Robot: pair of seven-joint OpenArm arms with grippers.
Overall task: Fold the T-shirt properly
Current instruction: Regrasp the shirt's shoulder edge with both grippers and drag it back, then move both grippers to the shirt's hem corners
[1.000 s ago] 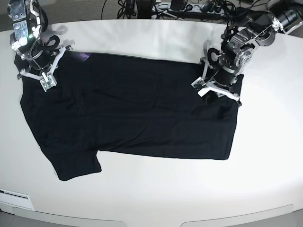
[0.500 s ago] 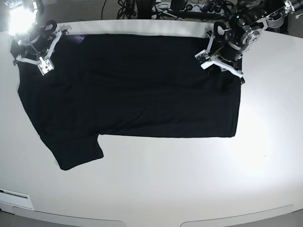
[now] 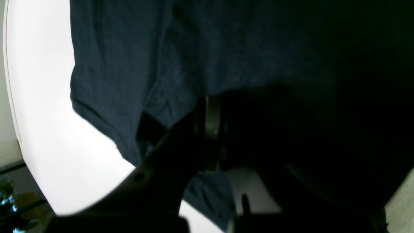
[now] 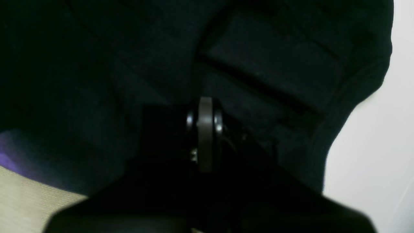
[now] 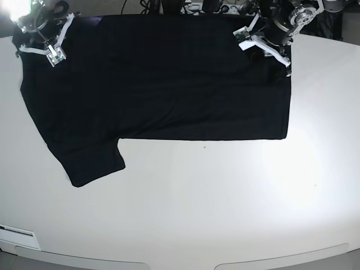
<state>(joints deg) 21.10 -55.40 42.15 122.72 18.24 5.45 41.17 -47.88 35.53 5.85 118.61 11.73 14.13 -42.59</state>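
The T-shirt point(image 5: 163, 79) is spread over the upper half of the base view, on the white worktop point(image 5: 214, 214). The plain black side is turned to the camera. Its straight lower edge runs across the middle of the frame, and one short sleeve point(image 5: 93, 166) hangs down toward the lower left. The top edge of the cloth is held at the upper border of the frame, at both upper corners.

The left gripper point(image 5: 264, 45) is seen in the upper right of the base view, at the corner of the cloth. In the left wrist view, dark cloth point(image 3: 136, 64) fills most of the frame and is bunched around the fingers point(image 3: 208, 123), which are pressed together on a fold of it.

The right gripper point(image 5: 48, 48) is seen in the upper left of the base view, under a bright glare. In the right wrist view its fingers point(image 4: 205, 129) are closed on the black cloth point(image 4: 275, 64), and a small patch of purple print point(image 4: 9, 155) is visible at the left edge.
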